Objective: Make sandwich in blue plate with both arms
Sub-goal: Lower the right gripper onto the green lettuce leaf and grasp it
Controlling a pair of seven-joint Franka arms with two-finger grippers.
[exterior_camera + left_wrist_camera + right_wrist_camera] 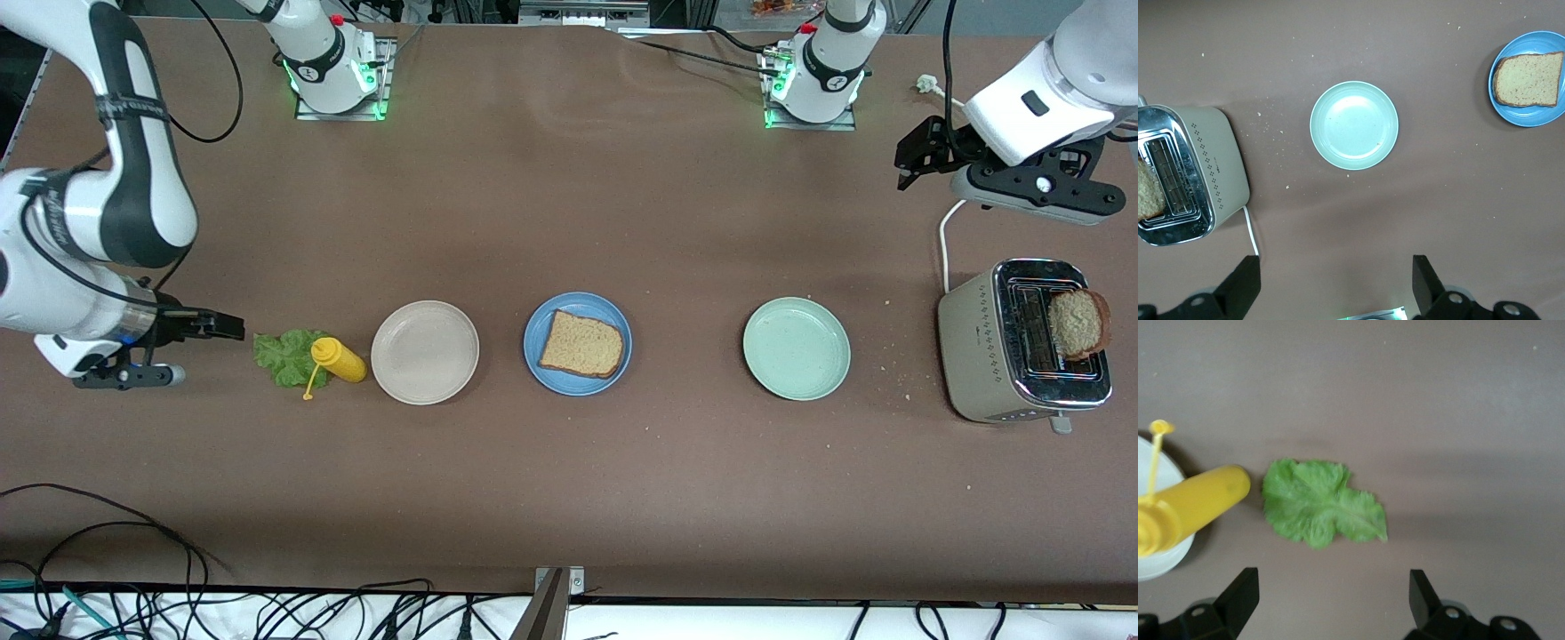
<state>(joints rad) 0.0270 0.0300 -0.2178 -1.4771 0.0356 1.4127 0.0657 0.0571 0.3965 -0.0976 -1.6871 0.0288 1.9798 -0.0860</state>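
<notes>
Brown table [569, 498] holds three plates in a row, the blue plate [577, 343] in the middle with one bread slice [581, 345], while the left gripper [1335, 283] and right gripper [1331, 600] hang wide open, empty.

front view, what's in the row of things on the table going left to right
lettuce → yellow bottle → beige plate → blue plate with a bread slice → green plate → toaster
</notes>
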